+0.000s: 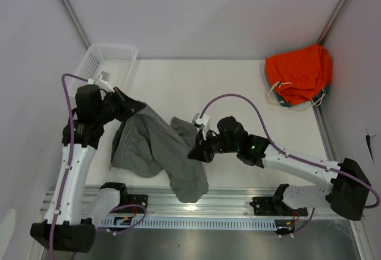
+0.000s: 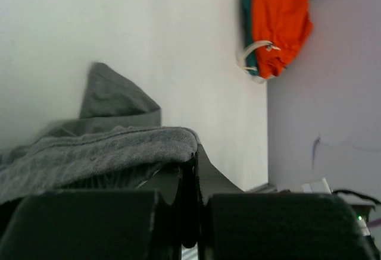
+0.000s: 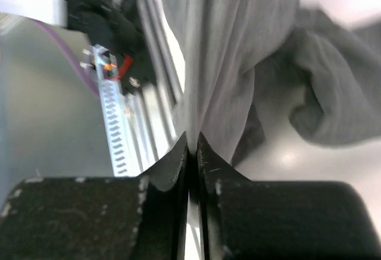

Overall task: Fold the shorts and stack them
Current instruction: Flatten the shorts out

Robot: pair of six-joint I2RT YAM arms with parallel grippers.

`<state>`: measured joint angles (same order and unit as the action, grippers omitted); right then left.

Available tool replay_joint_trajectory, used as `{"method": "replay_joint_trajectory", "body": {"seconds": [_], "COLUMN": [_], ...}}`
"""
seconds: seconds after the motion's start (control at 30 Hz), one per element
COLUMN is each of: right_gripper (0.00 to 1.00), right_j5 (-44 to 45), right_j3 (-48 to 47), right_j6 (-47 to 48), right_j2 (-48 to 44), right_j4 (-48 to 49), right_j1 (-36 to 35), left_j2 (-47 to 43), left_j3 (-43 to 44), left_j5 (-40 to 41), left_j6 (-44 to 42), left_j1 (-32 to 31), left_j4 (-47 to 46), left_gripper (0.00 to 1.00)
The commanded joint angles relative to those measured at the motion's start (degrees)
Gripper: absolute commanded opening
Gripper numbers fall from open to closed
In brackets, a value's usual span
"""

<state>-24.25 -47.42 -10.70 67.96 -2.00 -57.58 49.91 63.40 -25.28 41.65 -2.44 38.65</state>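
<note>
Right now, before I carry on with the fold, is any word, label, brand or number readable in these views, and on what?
None: no view shows text that can be read.
On the shorts: plain grey, no label or print showing.
On the orange garment: no print visible.
On the white basket: no markings.
On the slotted rail: slots only, no digits.

Shorts (image 1: 152, 147) lie on table (image 1: 196, 87) near its front edge, between your left gripper (image 1: 128, 106) and right gripper (image 1: 199, 152). One leg reaches front rail (image 1: 238, 197). Basket (image 1: 107, 58) sits far-left, behind left gripper. Drawstring garment (image 1: 297, 72) lies in far-right corner.
</note>
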Motion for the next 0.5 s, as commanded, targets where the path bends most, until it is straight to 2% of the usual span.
{"method": "replay_joint_trajectory", "body": {"seconds": [0.0,0.07,0.1,0.17,0.2,0.27,0.47], "right_gripper": [0.10,0.26,0.42,0.58,0.73,0.77,0.77], "right_j5": [-3.80,-0.37,0.25,1.13,1.66,2.54,8.06], "right_j3": [2.86,1.98,1.63,1.89,2.15,4.07,7.34], "right_j6": [-3.80,-3.63,-3.63,-3.54,-3.37,-3.63,-4.33], "right_j2": [2.69,5.76,6.65,7.88,8.49,8.41,7.44], "right_j4": [-5.99,-7.40,-7.75,-7.93,-7.76,-6.36,-2.75], "right_j1": [1.85,3.70,4.31,5.29,5.29,5.11,1.52], "left_j2": [1.85,3.87,4.49,5.54,6.07,6.34,8.01], "left_j3": [1.63,1.73,2.77,4.80,5.50,5.77,5.07], "left_j5": [9.46,9.54,9.81,10.60,11.12,11.83,11.22], "left_j6": [-0.43,-1.48,-1.66,-2.71,-3.06,-3.59,-4.21], "left_j1": [1.56,1.47,1.47,1.47,1.47,1.47,1.47], "left_j4": [-18.87,-19.23,-18.80,-18.44,-18.44,-19.05,-20.72], "left_gripper": [0.01,0.01,0.01,0.01,0.01,0.01,0.01]}}
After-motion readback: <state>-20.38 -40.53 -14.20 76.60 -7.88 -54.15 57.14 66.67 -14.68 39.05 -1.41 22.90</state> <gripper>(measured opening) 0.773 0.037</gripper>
